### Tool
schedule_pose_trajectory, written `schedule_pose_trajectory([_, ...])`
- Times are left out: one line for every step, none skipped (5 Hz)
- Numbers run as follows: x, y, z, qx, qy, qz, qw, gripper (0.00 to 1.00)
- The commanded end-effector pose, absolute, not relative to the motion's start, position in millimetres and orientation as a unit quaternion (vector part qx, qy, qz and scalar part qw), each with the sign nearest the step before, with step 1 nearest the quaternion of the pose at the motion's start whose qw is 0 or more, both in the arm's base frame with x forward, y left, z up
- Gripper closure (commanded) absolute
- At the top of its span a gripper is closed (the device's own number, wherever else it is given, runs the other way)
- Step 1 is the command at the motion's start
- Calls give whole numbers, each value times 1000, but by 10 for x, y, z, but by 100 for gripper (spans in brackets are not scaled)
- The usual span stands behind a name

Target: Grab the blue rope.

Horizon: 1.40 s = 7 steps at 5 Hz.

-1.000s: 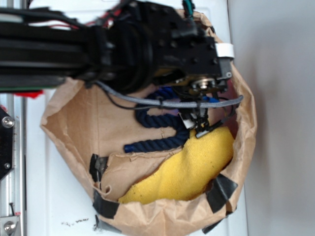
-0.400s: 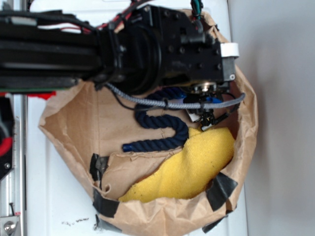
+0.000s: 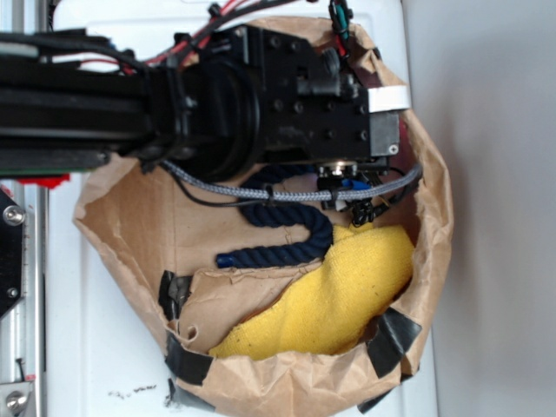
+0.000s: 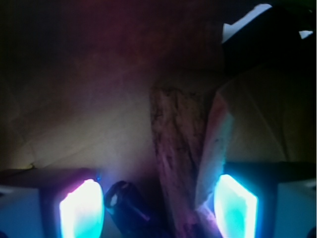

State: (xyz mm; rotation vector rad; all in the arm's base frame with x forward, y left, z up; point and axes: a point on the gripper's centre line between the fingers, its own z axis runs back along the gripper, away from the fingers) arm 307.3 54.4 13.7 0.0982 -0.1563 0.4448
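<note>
The blue rope (image 3: pixel 300 233) lies S-curved on the floor of the brown paper bag (image 3: pixel 130 213); its upper end is hidden under the wrist. My gripper (image 3: pixel 354 201) hangs low over that upper right end, next to the yellow cloth (image 3: pixel 347 287). In the wrist view the gripper (image 4: pixel 158 210) is open, its two glowing pads (image 4: pixel 81 210) wide apart. A dark capped end of the blue rope (image 4: pixel 124 203) sits between them, close to the left pad and not pinched. A crumpled fold of bag paper (image 4: pixel 181 158) stands near the right pad.
The bag's rolled rim (image 3: pixel 434 217) rises close on the gripper's right. Black tape patches (image 3: pixel 393 337) hold the torn front rim. A thin grey braided cable (image 3: pixel 261 189) runs across the rope. White table surface (image 3: pixel 87 347) surrounds the bag.
The gripper has shifted slightly toward the back of the bag and sunk lower over the rope's upper end. Rope and cloth have not moved.
</note>
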Motion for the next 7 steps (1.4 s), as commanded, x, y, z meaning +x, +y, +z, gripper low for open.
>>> schedule_pose_trajectory([3075, 522, 237, 34, -81, 209, 974, 100])
schedule_pose_trajectory([3075, 528, 276, 29, -79, 213, 973, 100])
schedule_pose_trajectory([3063, 552, 338, 19, -75, 218, 973, 100])
schedule_pose_trajectory([2994, 582, 497, -3, -68, 217, 974, 100])
schedule_pose_trajectory([2895, 614, 701, -26, -66, 208, 975, 100])
schedule_pose_trajectory([2842, 657, 788, -43, -68, 206, 975, 100])
schedule_pose_trajectory([2817, 618, 739, -34, -69, 198, 977, 100])
